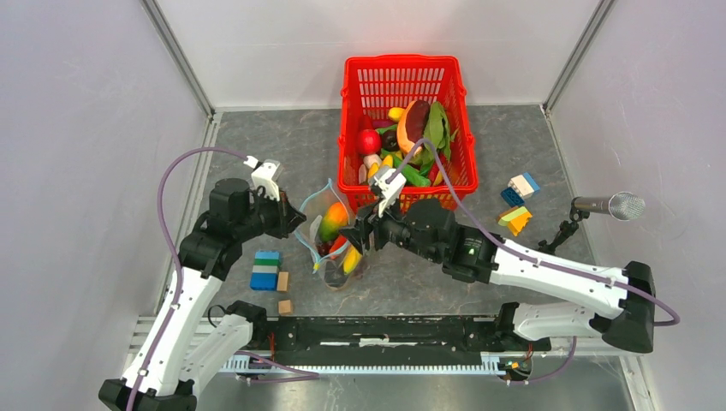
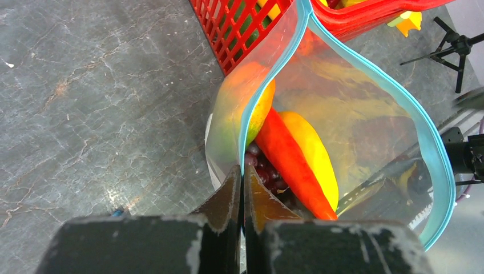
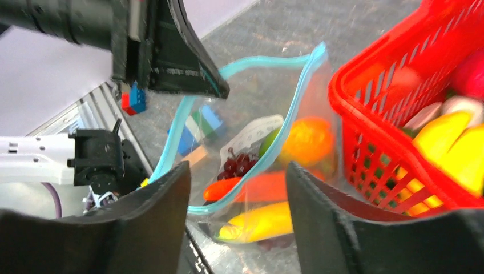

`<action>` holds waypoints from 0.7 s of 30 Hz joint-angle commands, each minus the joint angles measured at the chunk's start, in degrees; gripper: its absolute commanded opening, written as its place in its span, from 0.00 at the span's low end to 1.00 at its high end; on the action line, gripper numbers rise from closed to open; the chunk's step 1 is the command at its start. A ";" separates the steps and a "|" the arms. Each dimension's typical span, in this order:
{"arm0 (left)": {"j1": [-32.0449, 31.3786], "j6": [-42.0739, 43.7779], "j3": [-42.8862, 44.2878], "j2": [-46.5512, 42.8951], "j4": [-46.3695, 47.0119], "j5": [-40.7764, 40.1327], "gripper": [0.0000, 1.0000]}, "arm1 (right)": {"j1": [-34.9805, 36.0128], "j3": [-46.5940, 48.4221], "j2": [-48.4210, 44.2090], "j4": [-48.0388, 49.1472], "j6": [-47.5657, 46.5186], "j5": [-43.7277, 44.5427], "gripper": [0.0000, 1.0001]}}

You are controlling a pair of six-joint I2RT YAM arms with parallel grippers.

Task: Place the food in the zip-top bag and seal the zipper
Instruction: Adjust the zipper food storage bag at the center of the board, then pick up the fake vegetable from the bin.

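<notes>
The clear zip-top bag (image 1: 330, 235) stands open between my grippers, just in front of the red basket. Its light-blue zipper (image 2: 365, 68) runs round the mouth. Inside lie a red chili pepper, a yellow banana (image 2: 313, 151), purple grapes (image 2: 265, 170) and an orange-green fruit (image 2: 254, 105). My left gripper (image 2: 242, 170) is shut on the zipper strip at the bag's left edge, and shows in the top view (image 1: 295, 221). My right gripper (image 3: 237, 177) is open at the bag's right side (image 1: 364, 240), with the near rim of the bag between its fingers but not pinched.
The red basket (image 1: 402, 67) behind the bag holds more toy food. Stacked blue-green blocks (image 1: 266, 269) and two wooden cubes (image 1: 283, 281) lie left of the bag. Coloured blocks (image 1: 520, 188) and a microphone on a small stand (image 1: 612, 205) sit at the right.
</notes>
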 commanded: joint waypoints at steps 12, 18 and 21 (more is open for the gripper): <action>0.17 -0.61 0.03 -0.90 3.34 1.30 0.04 | -25.35 30.07 12.17 -28.30 -14.24 0.73 0.72; 0.13 -0.45 -0.03 -0.97 3.34 1.57 0.04 | -34.53 34.58 21.98 -38.76 -21.74 -10.28 0.60; 0.12 -0.31 0.00 -1.13 3.34 1.44 0.04 | -37.51 35.82 24.87 -40.76 -24.68 -13.09 0.53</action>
